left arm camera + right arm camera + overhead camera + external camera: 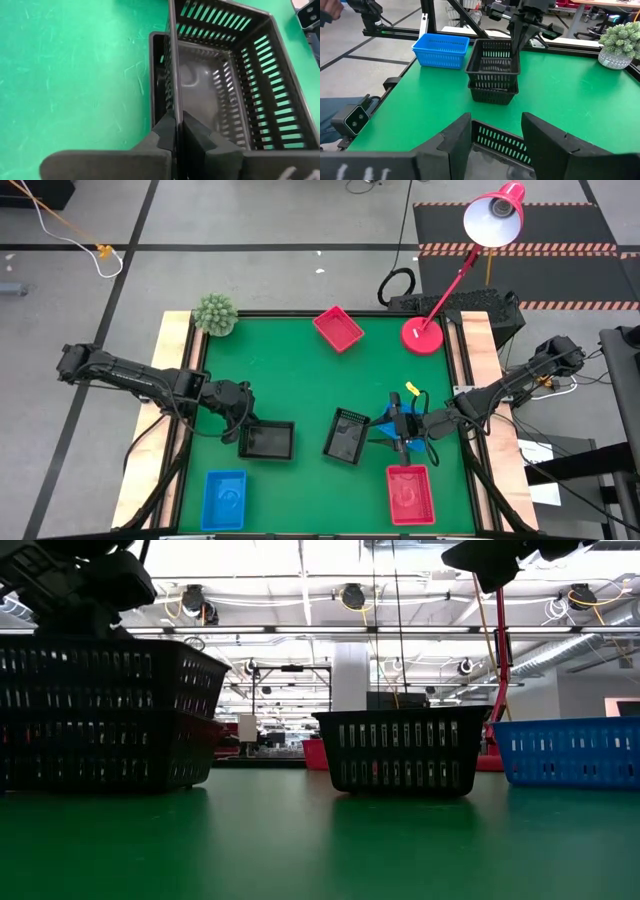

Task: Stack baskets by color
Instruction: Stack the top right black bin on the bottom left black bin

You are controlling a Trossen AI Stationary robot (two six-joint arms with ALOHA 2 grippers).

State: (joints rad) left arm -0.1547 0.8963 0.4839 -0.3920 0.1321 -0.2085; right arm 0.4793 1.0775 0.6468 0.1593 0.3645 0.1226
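Note:
Two black baskets are nested at the table's left: the upper one [493, 59] sits inside the lower one [492, 92]. My left gripper [243, 430] is shut on the upper one. A third black basket [347, 436] rests on its base mid-table. Just right of it, my right gripper [398, 428] hovers open over a blue basket [570, 752], and the third black basket's wall [501, 142] shows beyond its fingers. A second blue basket [224, 499] sits near left, one red basket [410, 494] near right, and another red basket [338, 328] at the far edge. My left gripper pinches the rim of one wall [173, 85] of the upper black basket, close to a corner, with one finger inside the basket and one outside. The fingers slant down from the table's left. The basket stays upright, nested in the lower black basket [156, 75].
A red lamp stands with its round base [422, 336] at the far right corner. A small potted plant [214, 314] is at the far left corner. Bare green mat [290, 380] lies between the far red basket and the black baskets.

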